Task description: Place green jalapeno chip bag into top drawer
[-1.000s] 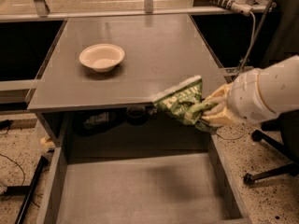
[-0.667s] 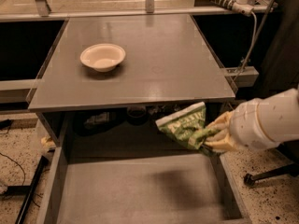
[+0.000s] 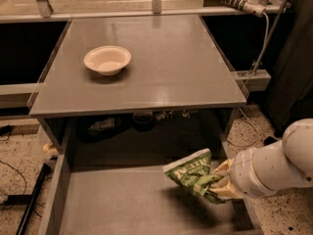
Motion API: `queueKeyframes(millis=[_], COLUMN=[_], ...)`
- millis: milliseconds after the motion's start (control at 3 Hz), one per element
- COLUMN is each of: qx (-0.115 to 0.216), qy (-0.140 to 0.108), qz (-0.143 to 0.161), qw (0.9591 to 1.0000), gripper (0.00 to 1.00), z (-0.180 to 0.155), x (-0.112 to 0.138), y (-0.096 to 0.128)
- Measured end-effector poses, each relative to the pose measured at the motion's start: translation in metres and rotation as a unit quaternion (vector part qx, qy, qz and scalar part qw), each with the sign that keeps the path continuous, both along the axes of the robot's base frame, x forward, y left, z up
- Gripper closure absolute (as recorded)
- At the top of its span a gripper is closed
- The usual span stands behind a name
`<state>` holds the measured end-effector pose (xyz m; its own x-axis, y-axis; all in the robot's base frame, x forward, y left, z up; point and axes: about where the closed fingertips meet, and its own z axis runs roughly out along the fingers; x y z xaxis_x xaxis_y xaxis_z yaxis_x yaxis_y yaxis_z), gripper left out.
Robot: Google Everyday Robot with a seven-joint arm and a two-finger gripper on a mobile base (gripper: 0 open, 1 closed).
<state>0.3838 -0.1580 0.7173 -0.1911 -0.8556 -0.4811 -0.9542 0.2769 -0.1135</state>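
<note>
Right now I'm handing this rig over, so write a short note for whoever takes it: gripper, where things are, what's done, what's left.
Gripper: low on the right side, shut on one end of the chip bag.
Chip bag: held in the air over the right part of the open drawer, near its right wall. It casts a shadow on the drawer floor and does not look set down.
Drawer: pulled out, floor bare where visible.
Bowl: on the tabletop, back left, not part of the job.
Done: bag picked up and brought over the drawer.
Left: lower it, open the gripper, pull the arm out.
</note>
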Motion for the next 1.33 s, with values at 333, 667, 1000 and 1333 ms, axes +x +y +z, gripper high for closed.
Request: queueKeyframes(millis=[333, 667, 1000, 1333], qx=[-0.001, 0.009, 0.033, 0.058], qy=[0.006, 0.001, -0.008, -0.020], qz=[0.002, 0.001, -0.008, -0.028], qw=[1.0000, 1.0000, 0.9994, 0.9978], gripper=[1.00, 1.00, 1.00, 1.00], z=[-0.005, -0.022, -0.057, -0.085], x=[-0.005, 0.020, 0.060, 0.095], y=[0.000, 0.009, 0.018, 0.019])
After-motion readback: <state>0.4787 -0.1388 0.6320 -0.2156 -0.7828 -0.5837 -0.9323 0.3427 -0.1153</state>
